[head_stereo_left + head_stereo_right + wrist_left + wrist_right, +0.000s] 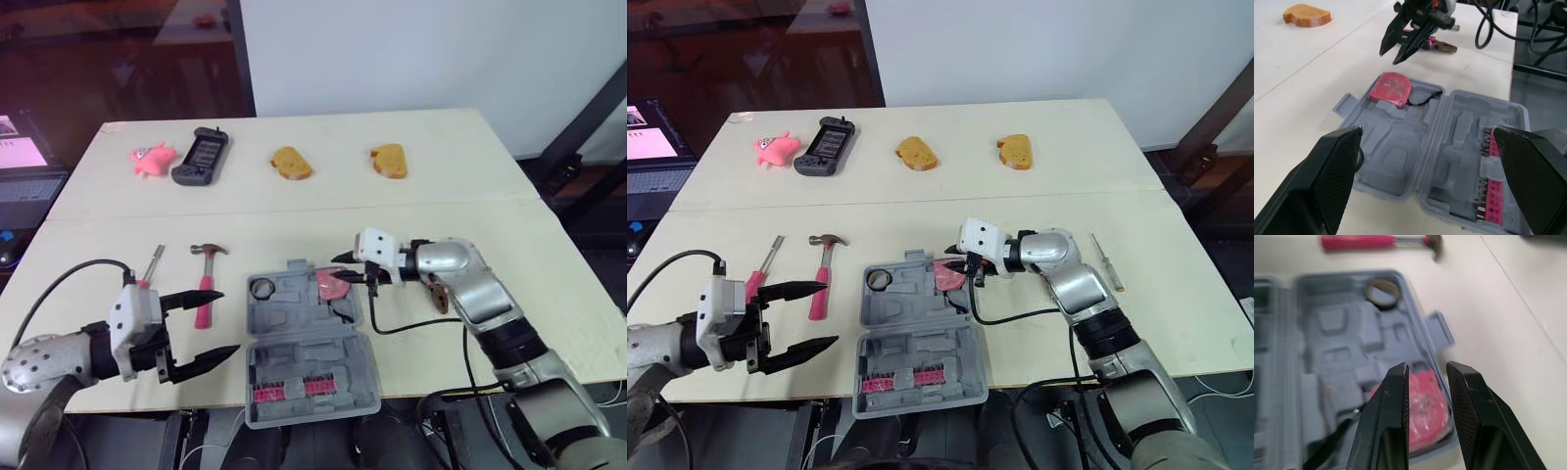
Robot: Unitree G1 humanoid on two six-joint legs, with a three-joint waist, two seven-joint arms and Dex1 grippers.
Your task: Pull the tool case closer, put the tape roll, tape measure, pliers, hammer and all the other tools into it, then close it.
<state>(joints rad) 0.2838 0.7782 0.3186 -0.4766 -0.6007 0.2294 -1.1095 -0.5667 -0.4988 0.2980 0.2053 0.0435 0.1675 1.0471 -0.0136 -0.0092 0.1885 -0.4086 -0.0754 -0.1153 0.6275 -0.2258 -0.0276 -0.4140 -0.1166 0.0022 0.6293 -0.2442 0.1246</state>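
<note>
**Tape measure and tape roll in the open case, both grippers empty**

The grey plastic tool case [323,352] lies open on the pale wooden table [441,196], at the lower centre of the head view. A flat pink tape measure [331,285] sits in the case's upper right pocket, its black strap trailing across the tray. A dark ring-shaped tape roll [262,288] sits in the upper left pocket. A pink strip of screwdriver bits [292,390] runs along the lower half.

The right gripper [343,267] hovers just right of the tape measure, its fingers a little apart with nothing between them. The left gripper [227,322], at lower left, is spread wide and empty.

Left of the case lie the pink-handled hammer [206,284] and a pink-handled screwdriver [152,262]. The pink-handled pliers [1437,45] lie by the right arm, outside the case.
</note>
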